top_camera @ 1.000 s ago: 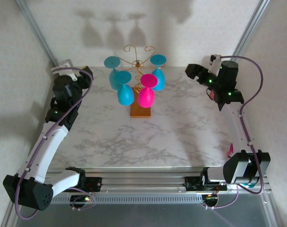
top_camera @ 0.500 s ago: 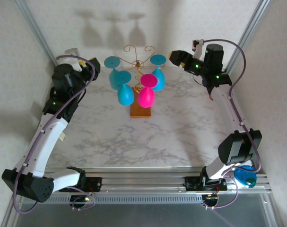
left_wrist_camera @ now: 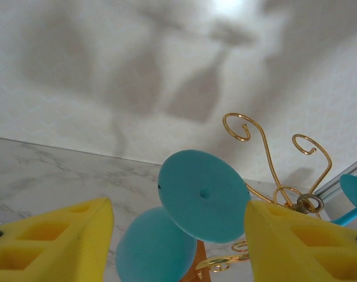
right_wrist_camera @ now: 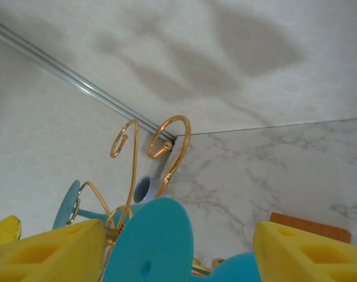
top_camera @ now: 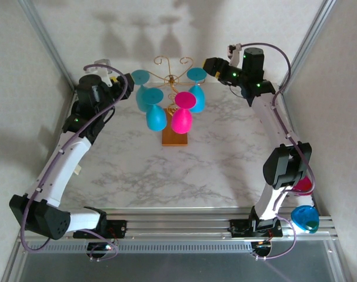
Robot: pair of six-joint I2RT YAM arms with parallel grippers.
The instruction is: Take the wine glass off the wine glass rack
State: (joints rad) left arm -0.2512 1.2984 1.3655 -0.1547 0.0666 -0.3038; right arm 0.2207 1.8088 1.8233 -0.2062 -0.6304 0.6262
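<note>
Across the worktop [top_camera: 166,176], on the rack [top_camera: 173,77]: blue glasses [top_camera: 155,116], bowl-down. Both left jaws and right jaws open, empty, each flanking a blue foot [left_wrist_camera: 203,195]. Reaching stage; next, likely gentle closing, then sliding clear of the rack.

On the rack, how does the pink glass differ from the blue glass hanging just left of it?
Colour: the pink glass is magenta, the blue glass cyan. Place: the pink glass's bowl overlaps the wooden base, the blue glass's bowl hangs left of it. Both hang bowl-down from the wine glass rack.
</note>
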